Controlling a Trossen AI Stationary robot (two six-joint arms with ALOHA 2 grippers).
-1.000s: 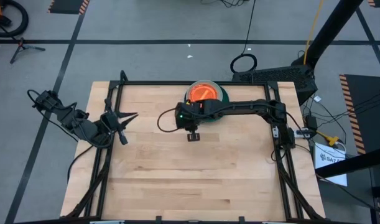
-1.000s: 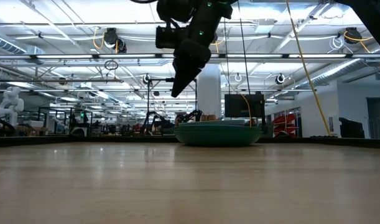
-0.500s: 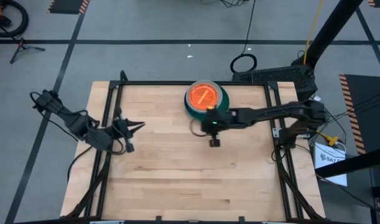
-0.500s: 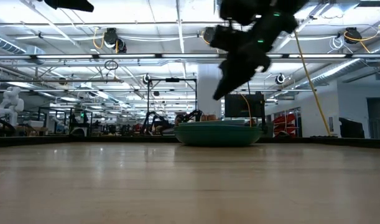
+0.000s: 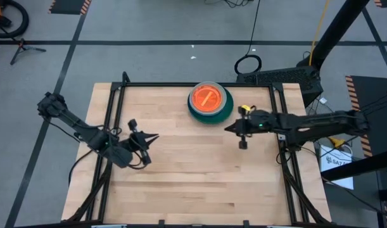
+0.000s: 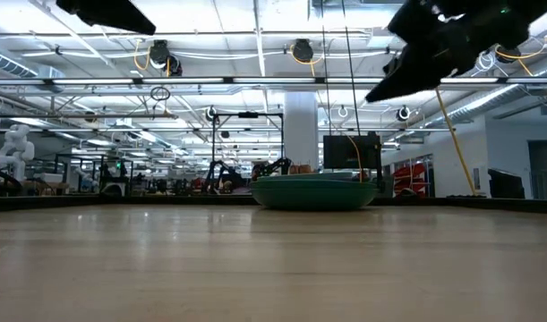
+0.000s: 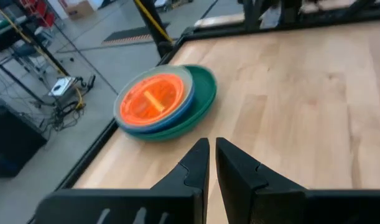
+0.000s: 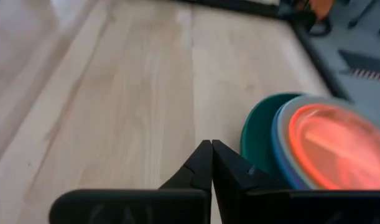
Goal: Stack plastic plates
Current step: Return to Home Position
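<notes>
The plastic plates stand in one stack (image 5: pixel 209 101) near the table's far edge, its middle. A translucent orange plate lies on top, blue and mint rims show beneath, and a dark green plate (image 7: pixel 202 102) rests on the wood at the bottom. The stack also shows in the low view (image 6: pixel 313 192) and the right wrist view (image 8: pixel 301 140). My right gripper (image 5: pixel 227 129) is shut and hangs above the table, just near and right of the stack, touching nothing. My left gripper (image 5: pixel 155 137) is shut over the table's left part and points at the stack.
Bare wood spreads across the middle and near part of the table (image 5: pixel 193 177). A black frame rail (image 5: pixel 180 84) runs round the table's edges. Cables and a black box (image 5: pixel 279 77) lie on the floor beyond the far right corner.
My right gripper has drawn back from beside the stack toward the table's right edge, staying raised. My left gripper has come in from the left rail toward the table's middle and near edge. The stack has kept still.
</notes>
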